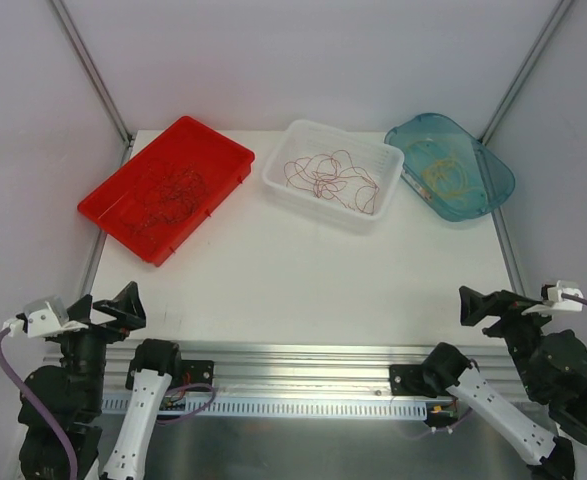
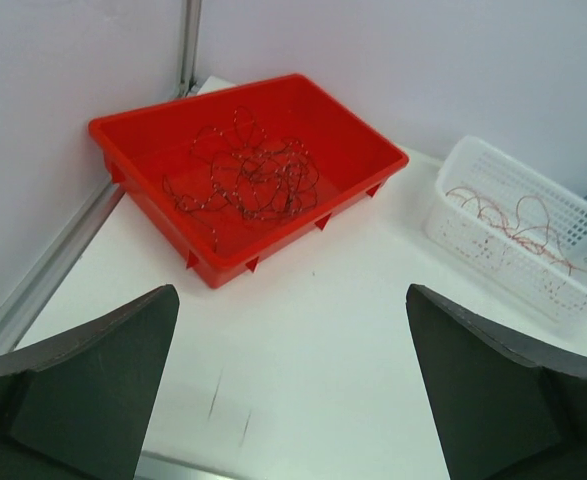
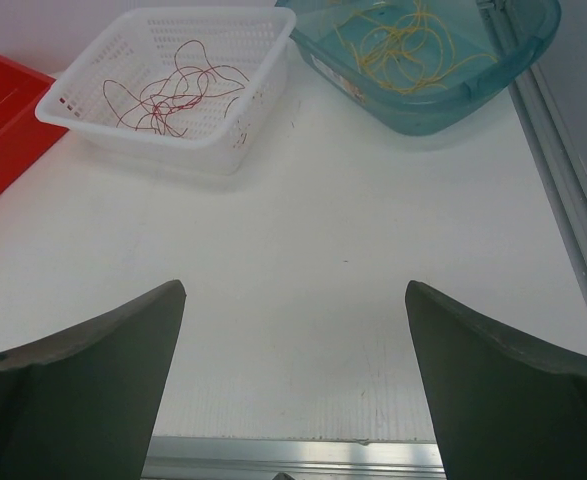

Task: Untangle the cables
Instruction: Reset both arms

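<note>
Dark grey-black cables [image 1: 168,193] lie curled in the red tray [image 1: 208,132], also in the left wrist view [image 2: 248,178]. Red cables [image 1: 329,176] lie looped in the white basket [image 1: 276,180], also in the right wrist view [image 3: 173,90]. Yellow-orange cables [image 1: 445,172] lie in the teal tub [image 1: 501,178], also in the right wrist view [image 3: 405,40]. My left gripper [image 1: 108,308] is open and empty at the near left edge. My right gripper [image 1: 485,302] is open and empty at the near right edge. Both are far from the containers.
The three containers stand in a row along the back of the white table [image 1: 303,280]. A metal rail [image 1: 303,358] runs along the near edge. Metal frame posts [image 1: 93,70] rise at the back corners, with white walls around.
</note>
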Tool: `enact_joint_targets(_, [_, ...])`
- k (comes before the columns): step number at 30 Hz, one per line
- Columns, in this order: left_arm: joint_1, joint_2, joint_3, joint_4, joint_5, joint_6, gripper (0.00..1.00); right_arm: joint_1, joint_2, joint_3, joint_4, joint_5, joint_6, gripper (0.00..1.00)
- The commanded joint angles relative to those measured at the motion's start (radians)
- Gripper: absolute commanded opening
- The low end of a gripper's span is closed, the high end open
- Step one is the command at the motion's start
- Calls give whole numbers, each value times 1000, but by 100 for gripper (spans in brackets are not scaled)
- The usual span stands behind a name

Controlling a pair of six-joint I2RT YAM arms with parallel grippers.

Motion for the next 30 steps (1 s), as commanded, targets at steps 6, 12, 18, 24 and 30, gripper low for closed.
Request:
enact_joint_targets(6, [-7,-145,-61,-47,-36,-40,99,5,-100,-55,10,20,-9,97])
enact_joint_targets(12, [-7,-141,-84,-36,-47,-29,99,5,-126,-75,16,12,9,97])
enact_joint_targets(18, [-7,-141,-87,-31,-50,-29,99,6,-123,-69,8,29,21,97])
enact_joint_targets(24, [-7,-136,-95,-24,-49,-28,99,6,-100,-77,30,16,21,97])
enact_joint_targets(30, [-7,-121,-100,-13,-33,-20,99,6,-93,-97,60,-3,21,97])
